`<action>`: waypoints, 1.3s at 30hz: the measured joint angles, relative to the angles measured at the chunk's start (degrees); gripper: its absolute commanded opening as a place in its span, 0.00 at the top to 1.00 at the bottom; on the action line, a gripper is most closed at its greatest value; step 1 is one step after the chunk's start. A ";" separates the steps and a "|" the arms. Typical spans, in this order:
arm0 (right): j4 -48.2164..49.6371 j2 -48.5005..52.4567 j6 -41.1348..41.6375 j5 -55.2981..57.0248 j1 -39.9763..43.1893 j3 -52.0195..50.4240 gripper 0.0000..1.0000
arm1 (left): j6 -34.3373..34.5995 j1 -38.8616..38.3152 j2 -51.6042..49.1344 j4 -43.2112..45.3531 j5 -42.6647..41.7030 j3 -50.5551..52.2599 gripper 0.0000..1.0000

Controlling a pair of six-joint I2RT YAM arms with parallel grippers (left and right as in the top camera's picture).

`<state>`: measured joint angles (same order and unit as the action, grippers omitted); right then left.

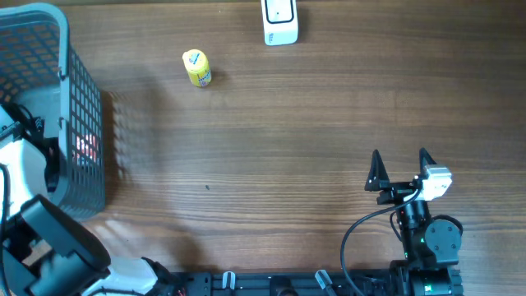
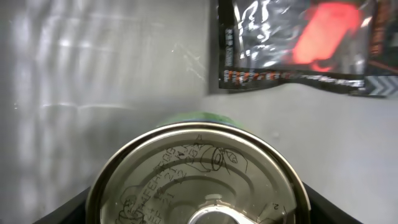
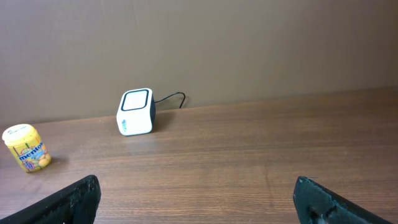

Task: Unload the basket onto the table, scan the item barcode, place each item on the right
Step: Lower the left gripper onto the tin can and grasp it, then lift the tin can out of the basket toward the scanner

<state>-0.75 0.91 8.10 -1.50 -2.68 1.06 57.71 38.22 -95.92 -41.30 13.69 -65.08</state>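
Observation:
A tin can [image 2: 199,177] with a silver pull-tab lid and a green side fills the lower half of the left wrist view. My left gripper [image 2: 199,214] is shut on it, one dark finger [image 2: 62,211] against each side. This happens inside the grey basket [image 1: 82,123], where the overhead view hides the gripper behind the white arm. The white cube barcode scanner [image 1: 279,23] stands at the table's far edge, also seen as scanner [image 3: 135,112]. My right gripper [image 1: 400,168] rests open and empty at the front right, its fingertips [image 3: 81,199] wide apart over bare wood.
A black packet with a red patch [image 2: 298,43] lies on the basket floor beyond the can. A yellow Mentos bottle [image 1: 197,68] stands left of the scanner, also visible as the bottle [image 3: 27,149]. The scanner's cable runs off behind it.

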 measured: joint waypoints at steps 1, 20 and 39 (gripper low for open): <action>0.00 0.00 0.00 0.02 0.00 0.00 0.00 | 0.00 0.00 0.46 -0.04 -0.11 0.00 0.33; 0.00 0.00 0.00 0.00 0.00 0.00 0.00 | -2.14 0.00 10.97 0.07 -5.53 0.00 0.32; 0.00 0.00 0.00 0.00 0.00 0.02 0.00 | -4.07 0.00 16.22 -0.48 -10.97 -2.38 0.32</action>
<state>-0.75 0.91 8.10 -1.50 -2.68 1.08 53.65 38.22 -79.70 -41.78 2.72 -67.46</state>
